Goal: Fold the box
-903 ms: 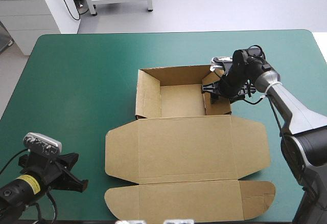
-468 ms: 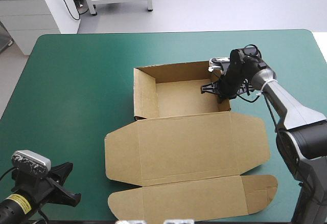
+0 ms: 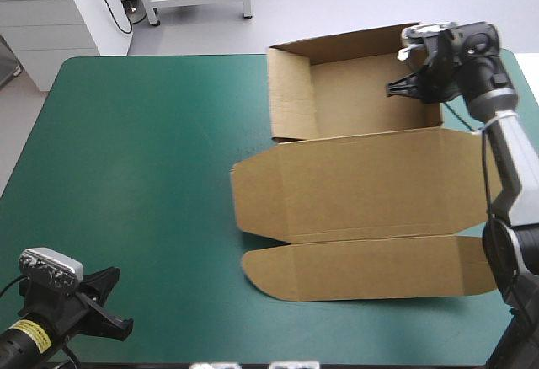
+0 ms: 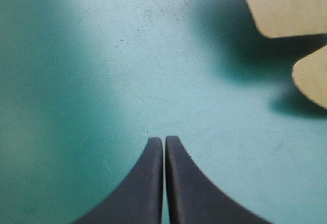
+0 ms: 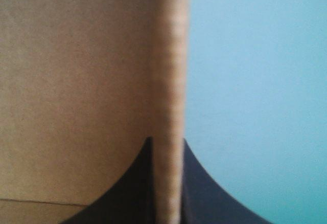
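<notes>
right claw nearly closed, pinching the box side wall between its fingers, open tray beside it, lid spread flat. left claw fully closed, empty, over bare desk; box flaps ahead, off to one side

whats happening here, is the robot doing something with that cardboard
The right gripper is shut on the box, its black fingers pinching the tray's right wall near the table's far right corner. The box is an open tray with its walls raised, and its lid lies flat toward the near edge. The left gripper is shut and empty over the teal-green cover by the near left corner, apart from the lid's flaps.
</notes>
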Controlling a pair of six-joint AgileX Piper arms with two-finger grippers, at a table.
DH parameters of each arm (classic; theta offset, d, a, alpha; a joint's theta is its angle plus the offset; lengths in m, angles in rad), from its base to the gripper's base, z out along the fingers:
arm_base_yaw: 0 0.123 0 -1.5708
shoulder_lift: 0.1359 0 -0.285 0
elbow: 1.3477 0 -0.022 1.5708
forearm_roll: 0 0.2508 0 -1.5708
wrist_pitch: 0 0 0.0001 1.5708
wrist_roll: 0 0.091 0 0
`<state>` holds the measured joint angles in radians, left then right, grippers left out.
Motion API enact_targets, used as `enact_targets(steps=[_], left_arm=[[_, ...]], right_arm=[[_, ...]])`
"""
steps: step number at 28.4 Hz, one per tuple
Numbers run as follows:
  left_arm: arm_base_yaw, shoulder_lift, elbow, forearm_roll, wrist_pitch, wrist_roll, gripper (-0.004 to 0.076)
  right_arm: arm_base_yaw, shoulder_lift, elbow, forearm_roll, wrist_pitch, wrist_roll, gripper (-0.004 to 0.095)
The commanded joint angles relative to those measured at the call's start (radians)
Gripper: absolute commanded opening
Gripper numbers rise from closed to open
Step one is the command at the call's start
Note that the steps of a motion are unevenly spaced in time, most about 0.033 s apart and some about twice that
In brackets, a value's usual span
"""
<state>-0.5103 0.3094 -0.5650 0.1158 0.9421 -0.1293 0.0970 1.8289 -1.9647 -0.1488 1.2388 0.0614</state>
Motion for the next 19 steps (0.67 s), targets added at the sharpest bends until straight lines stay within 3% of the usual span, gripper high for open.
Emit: enact_targets(steps=[1,7,13,19], left_arm=[[-0.005,0.011,-0.025,0.015,-0.069,-0.005,-0.0008],[-0.005,0.011,-0.025,0.058,-0.071,-0.005,-0.0008],[-0.005,0.011,-0.025,0.069,-0.073,-0.005,-0.0008],[-0.005,0.011,-0.025,0.069,-0.073,-0.005,-0.0008]], right_arm=[[-0.140,-0.095,-0.033,-0.043,0.008,-0.017,-0.0021],[-0.360,-0.081,-0.033,0.118,0.008,-0.111,-0.0021],[-0.510,-0.025,-0.014,0.064,0.008,-0.123,-0.0021],[-0.584,0.044,-0.014,0.096,-0.001,-0.120,-0.0018]])
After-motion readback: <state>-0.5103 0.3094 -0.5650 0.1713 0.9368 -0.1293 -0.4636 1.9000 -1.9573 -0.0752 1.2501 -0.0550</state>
